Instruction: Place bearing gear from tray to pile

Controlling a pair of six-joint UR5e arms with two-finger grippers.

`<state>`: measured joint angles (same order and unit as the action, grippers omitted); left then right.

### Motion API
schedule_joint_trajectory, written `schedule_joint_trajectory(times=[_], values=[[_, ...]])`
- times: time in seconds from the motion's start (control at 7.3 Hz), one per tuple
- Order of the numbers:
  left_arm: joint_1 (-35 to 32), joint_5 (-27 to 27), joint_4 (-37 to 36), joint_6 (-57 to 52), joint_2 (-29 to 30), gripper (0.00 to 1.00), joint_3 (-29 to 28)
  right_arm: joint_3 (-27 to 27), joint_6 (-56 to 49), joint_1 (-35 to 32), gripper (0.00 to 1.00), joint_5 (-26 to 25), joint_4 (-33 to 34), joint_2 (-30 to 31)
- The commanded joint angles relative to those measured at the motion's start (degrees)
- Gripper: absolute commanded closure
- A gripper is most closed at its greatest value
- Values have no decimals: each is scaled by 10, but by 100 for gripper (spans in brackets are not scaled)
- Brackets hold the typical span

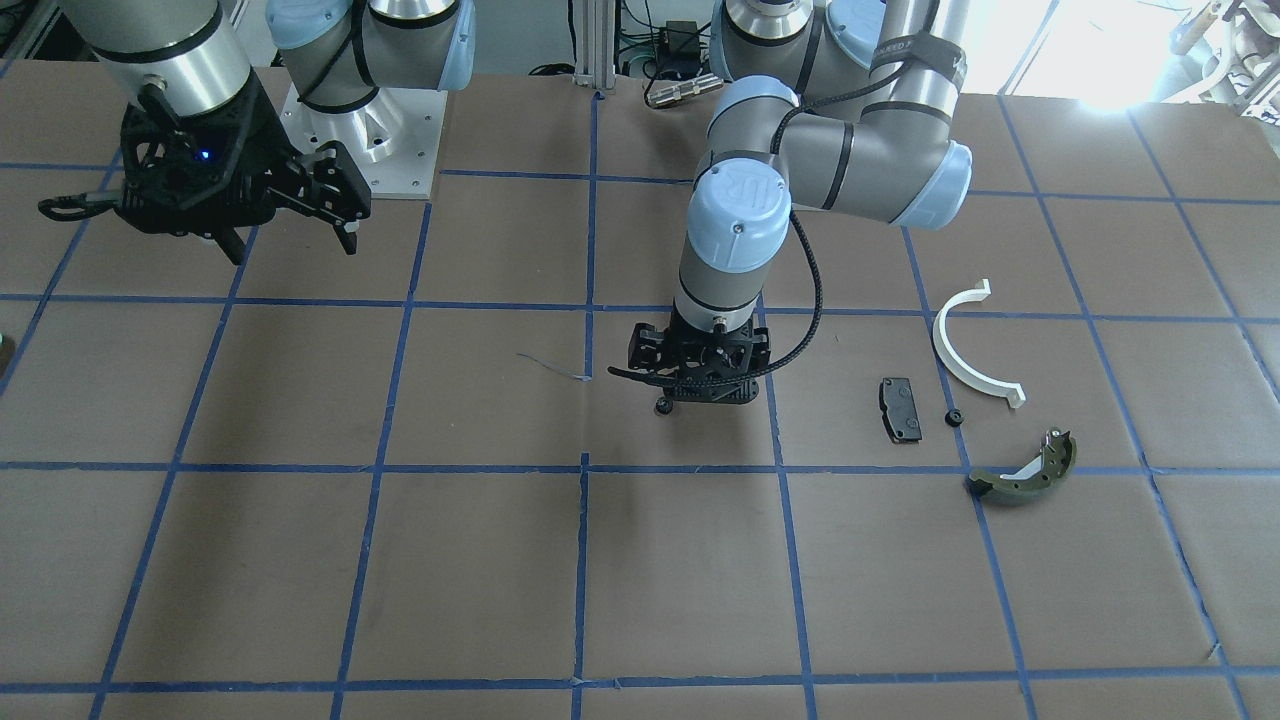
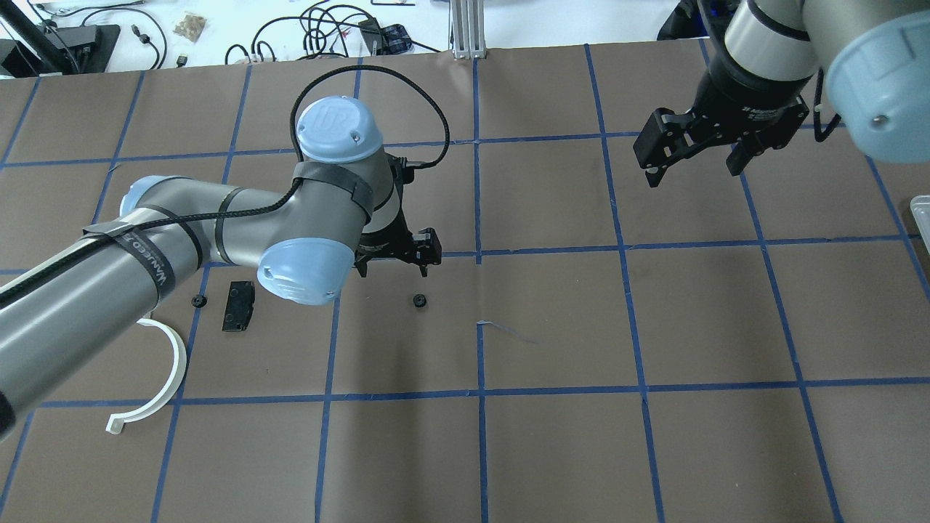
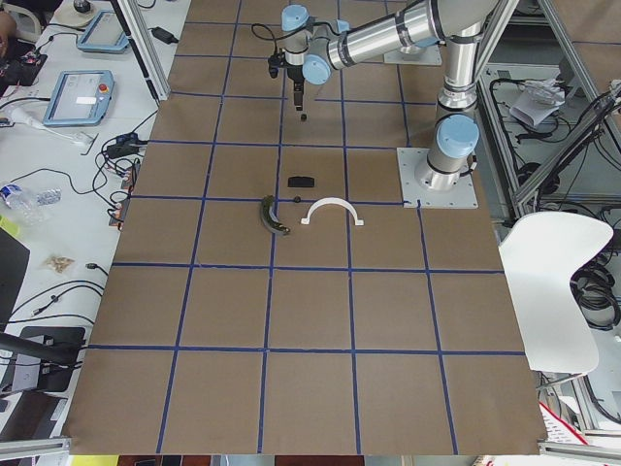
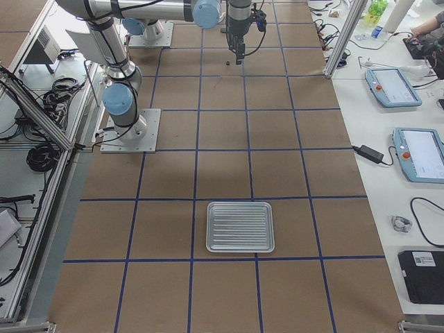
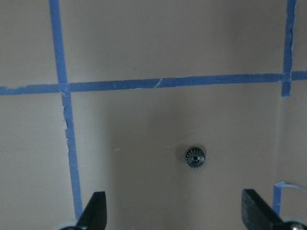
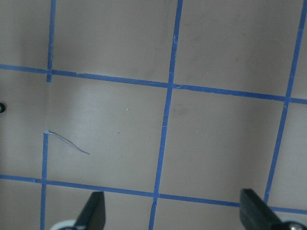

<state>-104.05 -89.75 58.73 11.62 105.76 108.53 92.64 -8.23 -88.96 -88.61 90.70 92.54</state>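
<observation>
Gear (image 5: 195, 157): lying flat mid-tabletop, just beside left gripper (image 5: 175, 209), well apart from pile (image 1: 953, 417).
Left gripper: hovering, jaws spread open, empty.
Right gripper (image 6: 171, 210): hanging open, far off.
Handling: looking light, rigid, tiny; pinching across its toothed rim.

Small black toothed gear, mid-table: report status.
Left gripper open, over small black toothed gear, not gripped, short of loose-parts pile. Right gripper open, empty. Nothing between.

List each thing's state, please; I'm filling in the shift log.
left claw: open, empty, near the gear.
right claw: open, empty, raised.
bearing gear: lying loose, not gripped.
second gear: resting beside the black pad.
tray: empty.
</observation>
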Motion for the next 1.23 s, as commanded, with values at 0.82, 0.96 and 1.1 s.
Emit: schedule_joint_trajectory(times=[0.82,0.96,1.1], values=[[-20,2,-84,-4,74,0,32,6,16,-30,0,-10,-13,7],[-20,3,-89,-6,74,14,32,1,16,-30,0,-10,-9,3],[-20,3,-94,-9,74,35,31,1,16,-30,0,-10,-4,4]])
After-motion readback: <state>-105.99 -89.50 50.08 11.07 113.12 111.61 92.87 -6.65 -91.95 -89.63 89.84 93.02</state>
